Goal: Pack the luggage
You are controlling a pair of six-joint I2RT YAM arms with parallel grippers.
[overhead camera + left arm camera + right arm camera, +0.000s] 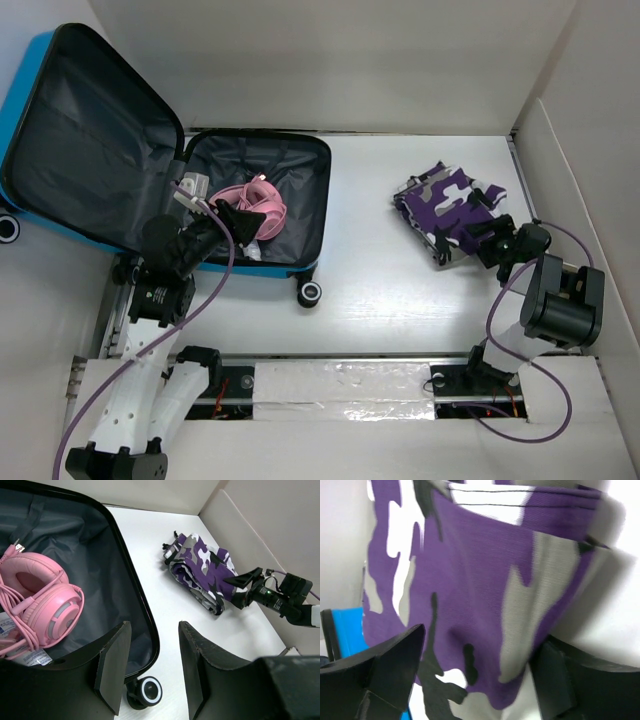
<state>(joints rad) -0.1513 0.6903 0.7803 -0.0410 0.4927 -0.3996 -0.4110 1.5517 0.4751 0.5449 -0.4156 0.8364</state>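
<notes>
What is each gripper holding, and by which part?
Nothing is clamped yet. The left gripper is open and empty over the suitcase; the right gripper, open, straddles an edge of the folded camouflage cloth.

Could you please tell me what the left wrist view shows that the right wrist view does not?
Only the left wrist view shows the pink headphones lying in the open luggage, a luggage wheel and the open left claw. Only the right wrist view shows the weave of the purple camouflage garment up close, and a blue sliver at its left edge. Both show that garment with the open right claw at it.
</notes>
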